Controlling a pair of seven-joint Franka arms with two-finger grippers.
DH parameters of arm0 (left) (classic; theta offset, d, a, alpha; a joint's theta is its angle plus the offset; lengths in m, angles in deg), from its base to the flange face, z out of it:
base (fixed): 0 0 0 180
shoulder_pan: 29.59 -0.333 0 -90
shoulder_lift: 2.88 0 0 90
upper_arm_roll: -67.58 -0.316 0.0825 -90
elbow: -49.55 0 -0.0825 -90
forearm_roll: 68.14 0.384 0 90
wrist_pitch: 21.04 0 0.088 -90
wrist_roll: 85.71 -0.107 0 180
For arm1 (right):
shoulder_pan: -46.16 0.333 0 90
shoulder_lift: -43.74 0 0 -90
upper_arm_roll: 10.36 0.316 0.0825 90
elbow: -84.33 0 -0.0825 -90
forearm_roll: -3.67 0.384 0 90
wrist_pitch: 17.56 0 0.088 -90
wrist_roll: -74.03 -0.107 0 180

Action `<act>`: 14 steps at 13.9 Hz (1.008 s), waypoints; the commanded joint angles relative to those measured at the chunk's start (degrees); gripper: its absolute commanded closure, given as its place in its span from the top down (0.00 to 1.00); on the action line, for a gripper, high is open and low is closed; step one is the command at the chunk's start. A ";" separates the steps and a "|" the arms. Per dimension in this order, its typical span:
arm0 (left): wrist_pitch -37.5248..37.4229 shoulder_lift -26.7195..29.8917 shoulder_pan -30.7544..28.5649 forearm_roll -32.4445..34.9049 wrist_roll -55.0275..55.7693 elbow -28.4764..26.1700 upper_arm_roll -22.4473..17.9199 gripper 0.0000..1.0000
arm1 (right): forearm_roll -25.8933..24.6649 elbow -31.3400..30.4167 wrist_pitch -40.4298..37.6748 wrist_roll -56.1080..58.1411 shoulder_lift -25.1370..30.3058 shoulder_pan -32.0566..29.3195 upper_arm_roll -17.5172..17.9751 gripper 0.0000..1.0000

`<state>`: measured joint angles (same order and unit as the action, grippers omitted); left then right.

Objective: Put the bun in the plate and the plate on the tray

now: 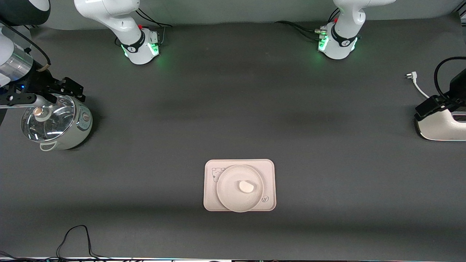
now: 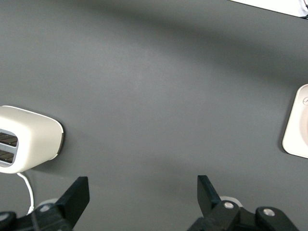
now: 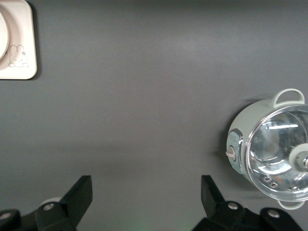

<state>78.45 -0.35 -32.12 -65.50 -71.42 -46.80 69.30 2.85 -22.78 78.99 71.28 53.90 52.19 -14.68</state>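
The small off-white bun [image 1: 246,186] lies in the round cream plate [image 1: 227,198]. The plate sits on the rectangular cream tray [image 1: 268,171], in the middle of the table near the front camera. A corner of the tray with its animal drawing shows in the right wrist view [image 3: 21,43], and an edge shows in the left wrist view [image 2: 298,130]. My right gripper [image 1: 74,91] is open and empty over the pot at the right arm's end; it also shows in the right wrist view [image 3: 147,185]. My left gripper [image 1: 431,107] is open and empty over the toaster at the left arm's end; it also shows in the left wrist view [image 2: 143,185].
A pale green pot with a glass lid [image 1: 54,123] stands at the right arm's end, also in the right wrist view [image 3: 274,149]. A white toaster [image 1: 442,127] stands at the left arm's end, with a white plug [image 1: 411,76] beside it. A black cable [image 1: 76,240] lies at the front edge.
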 commanded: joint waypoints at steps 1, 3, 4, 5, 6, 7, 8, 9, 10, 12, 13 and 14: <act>-0.53 2.31 0.69 -0.53 -0.23 -1.91 0.56 1.00 | -0.85 -0.47 -2.23 -1.02 1.61 -2.08 2.04 1.00; -0.70 2.48 0.69 -0.53 -0.05 -1.91 0.56 1.00 | -0.76 -0.64 -2.50 -0.58 1.61 -2.08 1.69 1.00; -0.71 2.40 0.69 -0.53 0.04 -2.00 0.56 1.00 | -0.76 -1.25 -2.50 -0.50 1.61 -2.08 1.42 1.00; -0.79 2.48 0.69 -0.53 0.04 -2.00 0.56 1.00 | -0.76 -1.69 -2.42 -0.49 1.61 -1.90 1.33 1.00; -0.79 2.49 0.69 -0.53 0.04 -1.91 0.56 1.00 | -0.50 -1.70 -2.24 -0.67 1.61 -1.38 1.33 1.00; -0.79 2.49 0.69 -0.53 0.04 -1.91 0.56 1.00 | -0.06 -1.61 -1.89 -0.76 1.44 -0.94 1.33 1.00; -0.79 2.49 0.69 -0.71 0.13 -1.91 0.56 1.00 | 0.38 -1.44 -1.63 -1.28 1.26 -0.50 1.42 1.00; -0.79 2.49 0.69 -0.71 0.13 -1.91 0.56 1.00 | 0.99 -1.52 -0.84 -1.55 1.00 0.90 1.42 1.00; -0.79 2.49 0.69 -0.80 0.13 -1.91 0.56 1.00 | 1.09 -1.61 -0.05 -1.46 1.00 1.52 1.42 1.00; -0.79 2.40 0.69 -0.80 0.13 -1.91 0.56 1.00 | 1.09 -1.61 0.22 -1.29 1.17 1.70 1.42 1.00; -0.79 2.40 0.69 -0.80 0.13 -1.91 0.56 1.00 | 1.09 -1.70 0.39 -1.37 1.26 2.22 1.42 1.00; -0.79 2.40 0.69 -0.80 0.13 -1.91 0.56 1.00 | 1.09 -1.87 0.40 -1.37 1.26 2.49 1.33 1.00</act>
